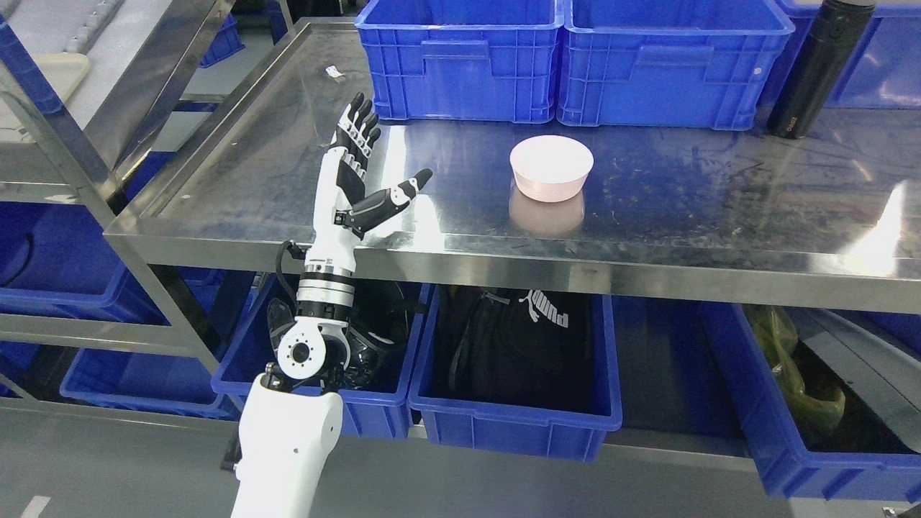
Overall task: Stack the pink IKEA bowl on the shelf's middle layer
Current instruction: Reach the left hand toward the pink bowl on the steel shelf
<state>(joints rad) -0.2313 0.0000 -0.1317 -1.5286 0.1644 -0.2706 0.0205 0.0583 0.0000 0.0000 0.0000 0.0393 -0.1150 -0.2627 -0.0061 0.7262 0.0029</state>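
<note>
A pink bowl (551, 167) sits upright on the steel shelf surface (691, 208), near its middle. My left hand (374, 162) is raised over the shelf's front left part, palm facing right, fingers spread and thumb pointing toward the bowl. It holds nothing and is well to the left of the bowl, apart from it. The left arm rises from the bottom edge of the head view. The right arm does not show.
Two blue crates (460, 57) (669, 61) stand at the back of the shelf, a black bottle (817, 68) at the back right. Below the shelf are blue bins (514, 424), one with a black bag. Another steel rack (65, 144) stands at left.
</note>
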